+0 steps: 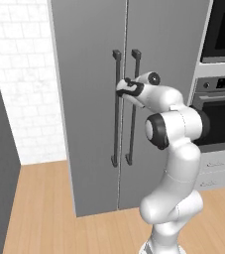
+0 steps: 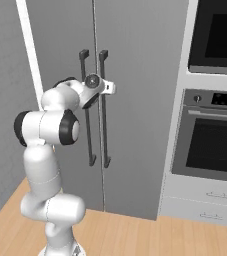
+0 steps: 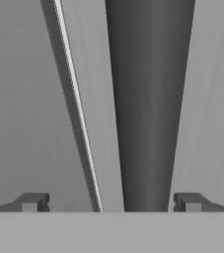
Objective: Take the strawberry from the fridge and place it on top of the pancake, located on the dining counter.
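Though parked right up against the fridge (image 1: 89, 124), not yet holding anything: gripper (image 3: 111, 202) spread as wide as it goes, finger tips (image 3: 34, 201) standing clear on either side of one dark bar handle (image 3: 148, 99) without touching it, door seam (image 3: 76, 108) just beside that bar (hand camera possibly rolled, so hard to say from it whether left door's bar or right's). From the base views, hand level with the upper part of the two handles, near the fridge's middle seam. Both doors shut, so no sight of the strawberry; judged to be somewhere inside. Likely step in hand: closing on the bar to pull a door open. Bar probably rigid and smooth, best clamped squarely across its width. Berry, once reached, likely tiny, light, soft and easily bruised; best pinched gently across its widest part
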Motion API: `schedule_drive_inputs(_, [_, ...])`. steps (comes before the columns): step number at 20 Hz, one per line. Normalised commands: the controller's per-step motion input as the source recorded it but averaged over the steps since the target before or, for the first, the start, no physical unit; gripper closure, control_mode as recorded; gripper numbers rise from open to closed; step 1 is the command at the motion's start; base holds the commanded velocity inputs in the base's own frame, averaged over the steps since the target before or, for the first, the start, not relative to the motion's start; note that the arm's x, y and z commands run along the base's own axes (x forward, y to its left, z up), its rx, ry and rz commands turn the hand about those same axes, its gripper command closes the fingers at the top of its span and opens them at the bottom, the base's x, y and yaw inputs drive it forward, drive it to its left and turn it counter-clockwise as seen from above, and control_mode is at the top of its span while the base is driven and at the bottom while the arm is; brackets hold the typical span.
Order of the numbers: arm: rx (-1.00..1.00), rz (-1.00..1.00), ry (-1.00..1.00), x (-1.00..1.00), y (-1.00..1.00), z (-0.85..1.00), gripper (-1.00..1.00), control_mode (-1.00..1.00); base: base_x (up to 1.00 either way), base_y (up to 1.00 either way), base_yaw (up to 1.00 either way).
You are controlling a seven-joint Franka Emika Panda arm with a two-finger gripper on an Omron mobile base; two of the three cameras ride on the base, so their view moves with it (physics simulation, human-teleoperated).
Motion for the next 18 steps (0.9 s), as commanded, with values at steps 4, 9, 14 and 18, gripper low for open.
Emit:
schedule_drive_inputs(4, [0.01, 0.00, 0.00, 0.61, -0.08, 0.00, -1.00, -1.00, 0.00, 0.00, 0.00])
schedule_drive_inputs(9, [0.01, 0.00, 0.02, 0.73, -0.06, 0.00, -1.00, -1.00, 0.00, 0.00, 0.00])
schedule_drive_inputs(14, [0.00, 0.01, 0.10, 0.80, 0.00, 0.00, 1.00, -1.00, 0.00, 0.00, 0.00])
schedule_drive_inputs(18, [0.00, 0.08, 0.02, -0.04, -0.31, 0.00, 1.00, -1.00, 0.00, 0.00, 0.00])
